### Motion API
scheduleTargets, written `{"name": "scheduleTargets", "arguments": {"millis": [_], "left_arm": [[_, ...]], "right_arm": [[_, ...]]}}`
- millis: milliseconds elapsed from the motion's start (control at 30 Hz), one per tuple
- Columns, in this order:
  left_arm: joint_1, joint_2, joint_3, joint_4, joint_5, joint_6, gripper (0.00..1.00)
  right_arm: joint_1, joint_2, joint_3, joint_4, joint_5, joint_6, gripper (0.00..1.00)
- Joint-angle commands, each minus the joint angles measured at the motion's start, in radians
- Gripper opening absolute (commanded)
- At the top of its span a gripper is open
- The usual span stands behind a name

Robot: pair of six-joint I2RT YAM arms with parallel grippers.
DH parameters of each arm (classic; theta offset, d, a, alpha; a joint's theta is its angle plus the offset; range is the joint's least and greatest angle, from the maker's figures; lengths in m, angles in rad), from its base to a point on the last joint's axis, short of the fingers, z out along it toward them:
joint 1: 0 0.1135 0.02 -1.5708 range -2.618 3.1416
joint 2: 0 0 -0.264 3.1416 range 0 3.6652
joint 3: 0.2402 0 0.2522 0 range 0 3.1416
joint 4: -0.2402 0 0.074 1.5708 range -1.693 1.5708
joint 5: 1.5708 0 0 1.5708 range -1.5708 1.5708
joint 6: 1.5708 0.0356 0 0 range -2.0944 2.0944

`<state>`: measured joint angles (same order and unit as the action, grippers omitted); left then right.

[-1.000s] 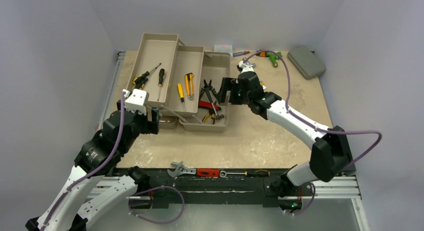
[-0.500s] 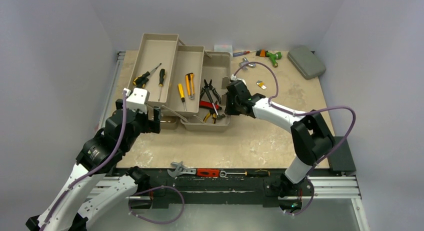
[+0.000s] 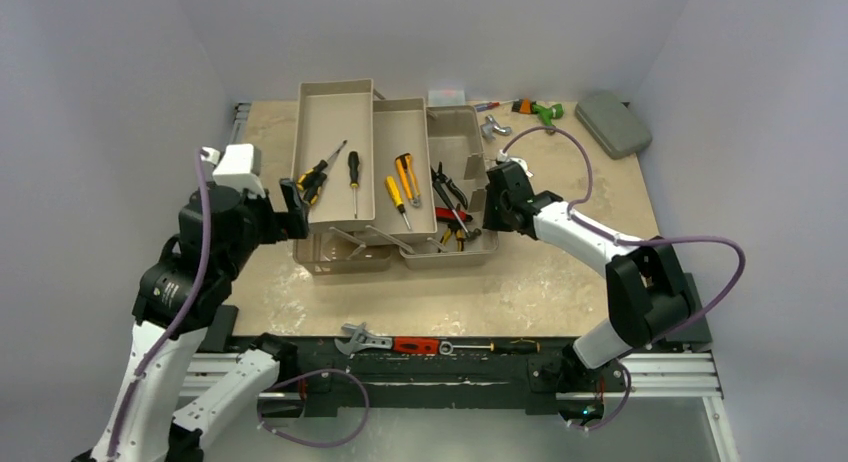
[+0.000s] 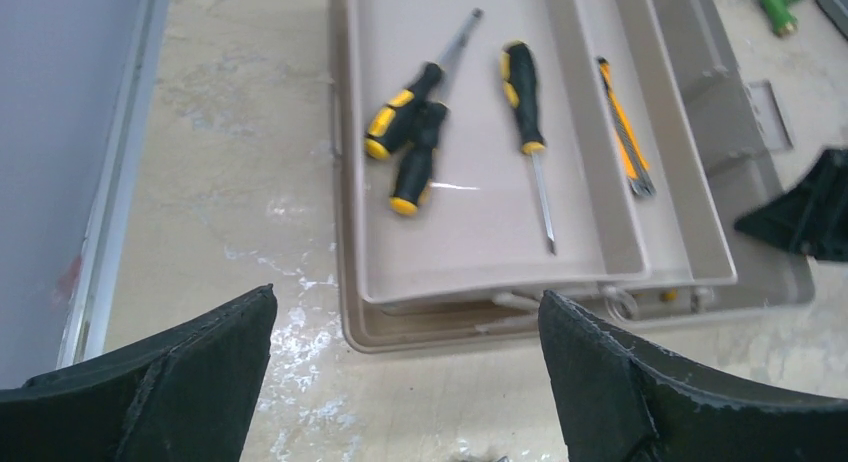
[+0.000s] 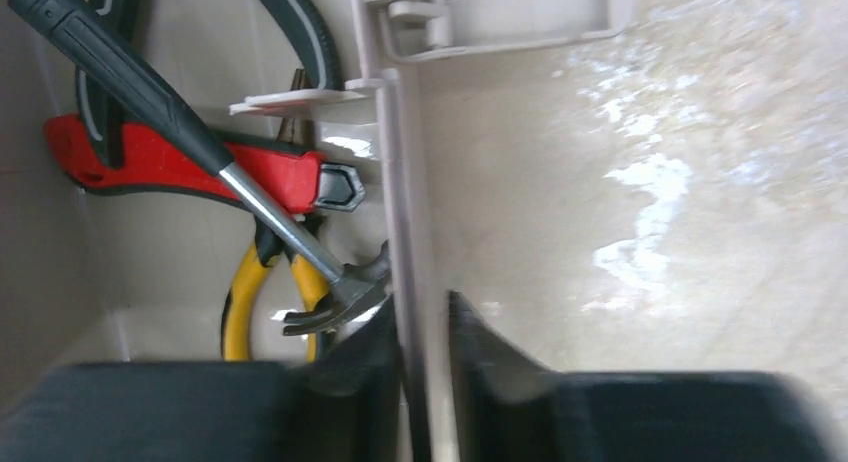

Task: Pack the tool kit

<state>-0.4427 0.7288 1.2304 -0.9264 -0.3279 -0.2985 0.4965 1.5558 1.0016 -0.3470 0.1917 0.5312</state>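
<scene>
The toolbox [image 3: 338, 117] sits upper centre of the frame on the bench [image 3: 560, 272], folded open. The right tool [image 5: 422, 327] pinches its thin side wall, and the left tool [image 4: 405, 307] gapes empty nearby. Loaded, it looks stiff and probably heavy, so best gripped by the rims.

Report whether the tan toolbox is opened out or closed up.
Opened out: the tan plastic toolbox has both trays stepped leftward off its base, black-and-yellow screwdrivers lying uncovered.

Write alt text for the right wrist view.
The right gripper pinches the side wall of the toolbox, one finger inside and one outside. Inside lie a black-handled hammer, a red-handled tool and yellow-handled pliers; tabletop lies outside.
</scene>
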Motion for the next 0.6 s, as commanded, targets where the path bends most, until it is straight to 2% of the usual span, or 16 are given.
{"name": "scheduleTargets", "arguments": {"millis": [0, 67, 200, 333, 433, 567], "left_arm": [[0.254, 0.098, 0.125, -0.046, 0.348, -0.053, 1.00], [0.409, 0.141, 0.169, -0.058, 0.486, -0.083, 1.00], [0.634, 0.182, 0.187, -0.034, 0.685, -0.139, 1.00], [0.800, 0.223, 0.148, 0.010, 0.816, -0.197, 1.00], [0.916, 0.259, 0.049, 0.125, 0.995, -0.298, 1.00], [1.017, 0.337, -0.086, 0.284, 1.175, -0.426, 0.98]], "right_arm": [[-0.031, -0.068, -0.027, 0.039, 0.021, -0.048, 0.36], [-0.030, -0.083, -0.042, 0.069, -0.004, -0.044, 0.51], [-0.032, -0.116, -0.063, 0.097, -0.058, -0.038, 0.67], [-0.032, -0.171, -0.090, 0.108, -0.076, -0.046, 0.78], [-0.032, -0.220, -0.121, 0.123, -0.087, -0.054, 0.86], [-0.032, -0.284, -0.145, 0.129, -0.082, -0.058, 0.88]]}}
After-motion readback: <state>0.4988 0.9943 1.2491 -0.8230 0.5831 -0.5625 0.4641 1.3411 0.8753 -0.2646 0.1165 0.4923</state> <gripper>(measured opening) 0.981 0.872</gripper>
